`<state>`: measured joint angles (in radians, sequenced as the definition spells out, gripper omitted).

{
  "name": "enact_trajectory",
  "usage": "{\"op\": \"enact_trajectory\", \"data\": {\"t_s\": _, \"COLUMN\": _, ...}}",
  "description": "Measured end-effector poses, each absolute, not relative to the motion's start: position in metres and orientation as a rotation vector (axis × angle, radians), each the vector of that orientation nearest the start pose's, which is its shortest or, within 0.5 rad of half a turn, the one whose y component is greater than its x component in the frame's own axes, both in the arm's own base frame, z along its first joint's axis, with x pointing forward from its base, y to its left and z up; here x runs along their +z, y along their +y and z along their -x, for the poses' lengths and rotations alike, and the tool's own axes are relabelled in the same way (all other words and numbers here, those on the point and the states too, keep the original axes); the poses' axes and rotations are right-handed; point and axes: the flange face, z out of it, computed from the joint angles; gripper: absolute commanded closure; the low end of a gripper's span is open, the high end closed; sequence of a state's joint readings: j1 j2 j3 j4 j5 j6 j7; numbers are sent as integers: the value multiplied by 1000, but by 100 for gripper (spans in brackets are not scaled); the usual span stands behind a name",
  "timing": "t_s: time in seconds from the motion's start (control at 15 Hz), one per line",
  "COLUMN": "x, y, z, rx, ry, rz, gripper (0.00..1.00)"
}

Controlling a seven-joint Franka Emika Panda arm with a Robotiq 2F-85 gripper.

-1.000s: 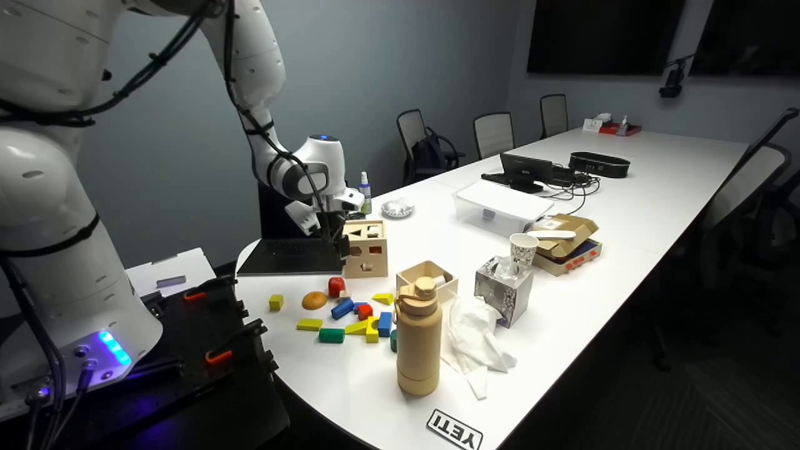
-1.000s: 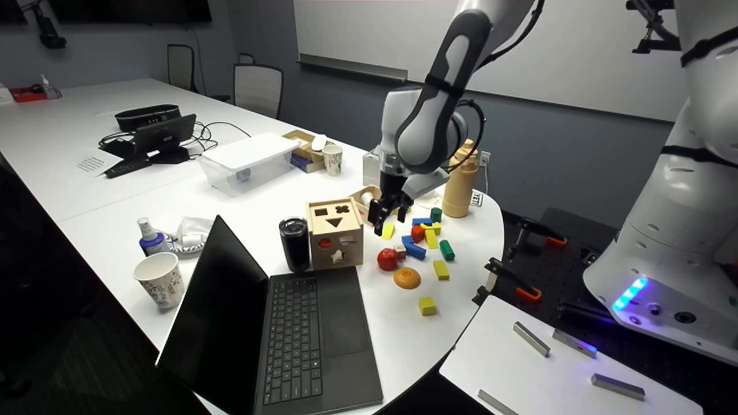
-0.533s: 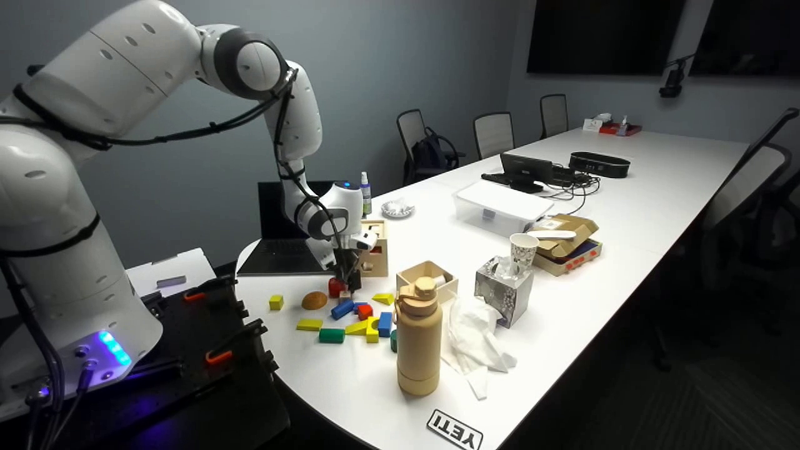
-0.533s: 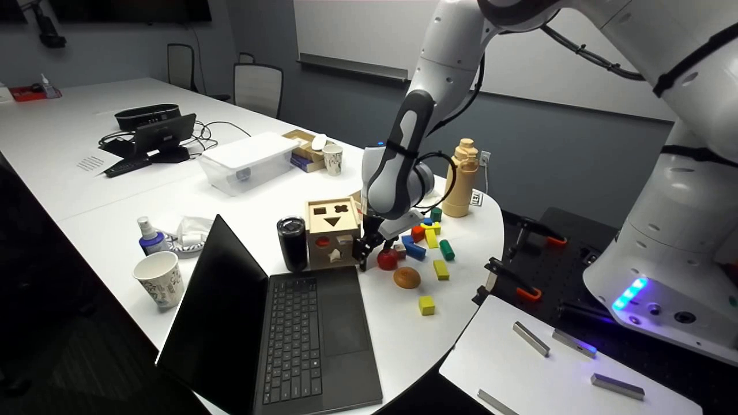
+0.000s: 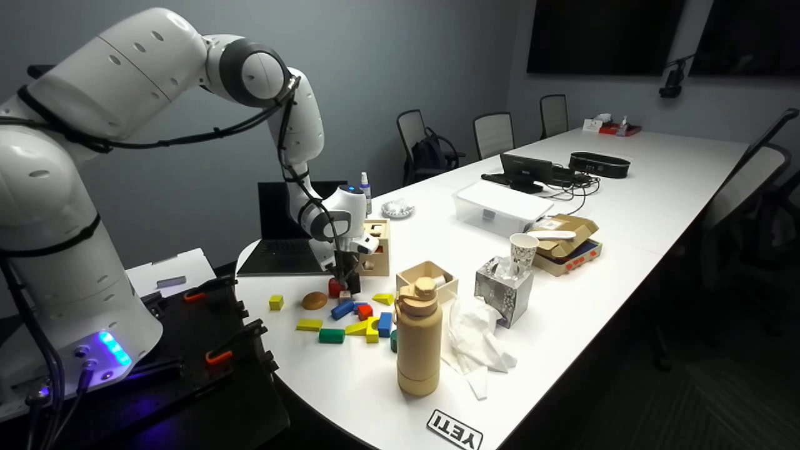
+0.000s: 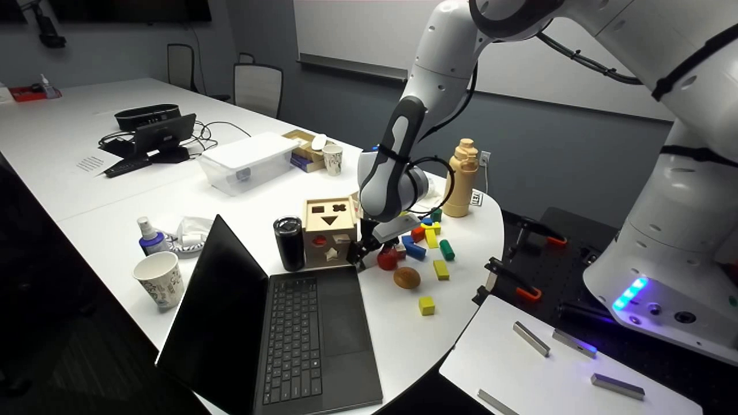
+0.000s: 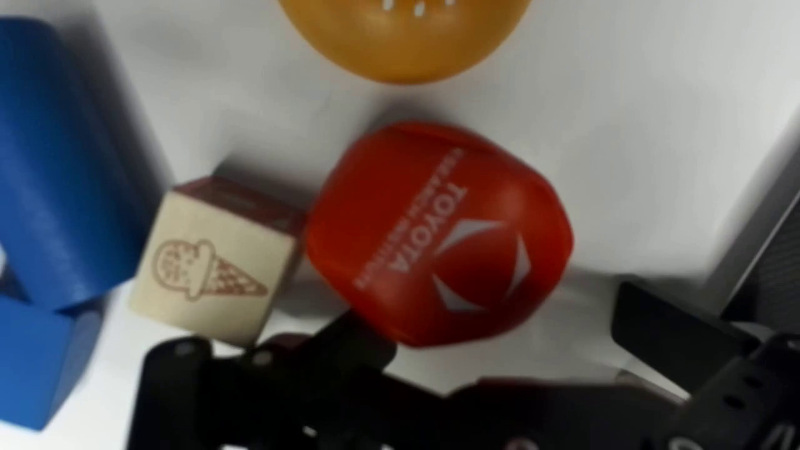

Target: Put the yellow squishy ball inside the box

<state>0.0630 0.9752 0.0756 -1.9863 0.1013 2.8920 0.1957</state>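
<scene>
Down low over the table [image 6: 412, 346], the gripper [image 7: 500, 331] stands with its fingers [image 7: 678, 334] spread well apart, and right at the mouth of that gap sits the red ball [image 7: 431, 231], Toyota lettering up to the wrist camera! One fingertip meets the ball's edge in that view; whether they touch, I can't tell. Tucked close beside the ball, a small wooden block [image 7: 206, 269] shows off its ice-cream cone. And the orange-yellow ball [image 7: 406, 44]? It's on the table, near the red one and outside the wooden box [image 6: 312, 255], its glossy curve cut off by the edge of the wrist view. In an exterior view that box stands upright close by the gripper, red showing through a hole, the black tumbler [image 6: 289, 248] just beside it and the laptop [image 6: 346, 323] near its foot.
</scene>
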Motion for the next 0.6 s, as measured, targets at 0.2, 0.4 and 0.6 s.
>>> {"op": "enact_trajectory", "data": {"t_s": 0.2, "x": -25, "y": 74, "z": -532, "rx": 149, "ry": 353, "rz": 3058, "gripper": 0}}
{"op": "enact_trajectory", "data": {"t_s": 0.4, "x": -9, "y": 75, "z": -527, "rx": 217, "ry": 419, "rz": 3051, "gripper": 0}}
{"op": "enact_trajectory", "data": {"t_s": 0.6, "x": 4, "y": 75, "z": -518, "rx": 315, "ry": 464, "rz": 3040, "gripper": 0}}
